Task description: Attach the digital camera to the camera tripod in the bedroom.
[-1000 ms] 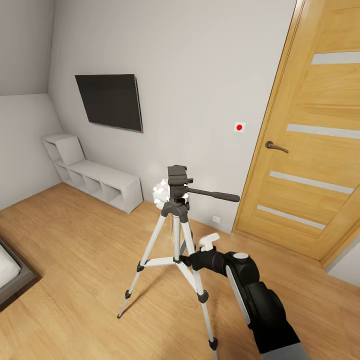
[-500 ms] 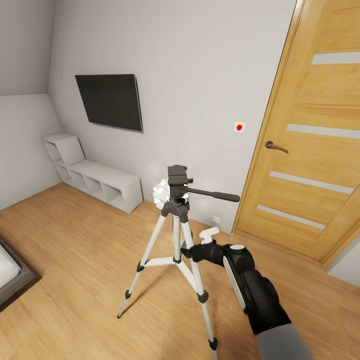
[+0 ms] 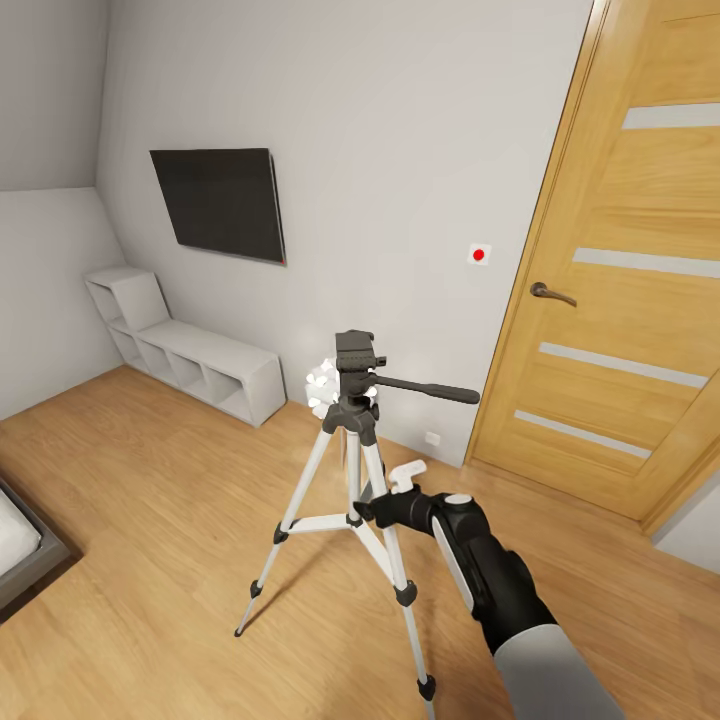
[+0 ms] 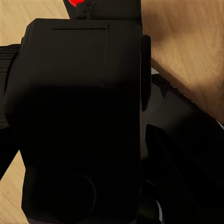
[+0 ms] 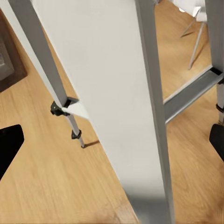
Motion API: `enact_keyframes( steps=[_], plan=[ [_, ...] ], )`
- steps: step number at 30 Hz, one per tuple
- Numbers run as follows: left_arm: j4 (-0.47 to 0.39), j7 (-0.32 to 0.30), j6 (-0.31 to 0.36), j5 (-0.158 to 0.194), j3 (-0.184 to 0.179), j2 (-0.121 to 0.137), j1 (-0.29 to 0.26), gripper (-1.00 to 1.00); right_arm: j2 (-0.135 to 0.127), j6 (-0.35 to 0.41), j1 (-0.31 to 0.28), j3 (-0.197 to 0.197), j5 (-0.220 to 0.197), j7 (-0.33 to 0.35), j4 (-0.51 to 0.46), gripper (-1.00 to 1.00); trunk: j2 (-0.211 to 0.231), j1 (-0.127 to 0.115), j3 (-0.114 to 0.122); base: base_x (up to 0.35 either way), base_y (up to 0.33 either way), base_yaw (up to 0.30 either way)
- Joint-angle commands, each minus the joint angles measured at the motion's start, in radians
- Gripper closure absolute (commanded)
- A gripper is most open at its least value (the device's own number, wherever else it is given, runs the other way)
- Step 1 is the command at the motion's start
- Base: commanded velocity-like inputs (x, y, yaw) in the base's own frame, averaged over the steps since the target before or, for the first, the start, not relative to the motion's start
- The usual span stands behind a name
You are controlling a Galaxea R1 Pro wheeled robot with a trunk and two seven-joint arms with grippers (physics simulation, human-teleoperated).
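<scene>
The camera tripod (image 3: 352, 440) stands on the wood floor in the middle of the bedroom. It has silver legs, a black head (image 3: 356, 362) and a pan handle (image 3: 432, 391) pointing right. My right gripper (image 3: 370, 512) is at the tripod's lower brace. In the right wrist view it (image 5: 112, 140) is open, with a silver leg (image 5: 154, 116) between the black fingertips (image 5: 10, 142). The digital camera (image 4: 84, 116), a black body with a red dot (image 4: 77, 3), sits tight against the left wrist view, held in my left gripper, whose fingers are mostly hidden behind it.
An oak door (image 3: 630, 300) with pale stripes is at the right. White cube shelves (image 3: 185, 360) and a dark wall screen (image 3: 222, 202) are at the left. A bed corner (image 3: 20, 550) shows at the left edge. A white cluster (image 3: 322, 385) sits behind the tripod head.
My right arm has moved left and slightly up, bringing its gripper in against the tripod's legs. The tripod has not moved.
</scene>
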Motion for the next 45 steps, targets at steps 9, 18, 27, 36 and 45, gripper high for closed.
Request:
enact_keyframes(
  steps=[9, 18, 27, 36, 45],
  plan=[
    [0.000, 0.004, 0.000, 0.005, -0.008, 0.000, -0.001, 1.00, 0.002, -0.078, -0.002, -0.012, 0.011, 0.007, 0.005, -1.00, -0.002, 0.001, -0.002, 0.000, 0.000, 0.000],
    [0.000, 0.004, 0.000, 0.005, -0.008, 0.000, -0.001, 1.00, 0.003, -0.128, -0.002, -0.023, 0.020, -0.036, 0.004, -1.00, -0.002, 0.001, -0.002, 0.000, 0.000, 0.000],
    [0.000, 0.004, 0.000, 0.005, -0.008, 0.000, -0.001, 1.00, 0.003, -0.130, -0.002, -0.021, 0.023, -0.060, 0.005, -1.00, -0.002, 0.001, -0.002, 0.000, 0.000, 0.000],
    [0.000, 0.004, 0.001, 0.005, -0.008, 0.000, -0.001, 1.00, 0.003, -0.131, -0.001, -0.018, 0.028, -0.061, 0.005, -1.00, -0.002, 0.001, -0.002, 0.000, 0.000, 0.000],
    [0.000, 0.004, 0.001, 0.005, -0.008, 0.000, -0.001, 1.00, 0.003, -0.128, -0.001, -0.018, 0.016, -0.062, 0.021, 1.00, -0.002, 0.001, -0.002, 0.000, 0.000, 0.000]
  ],
)
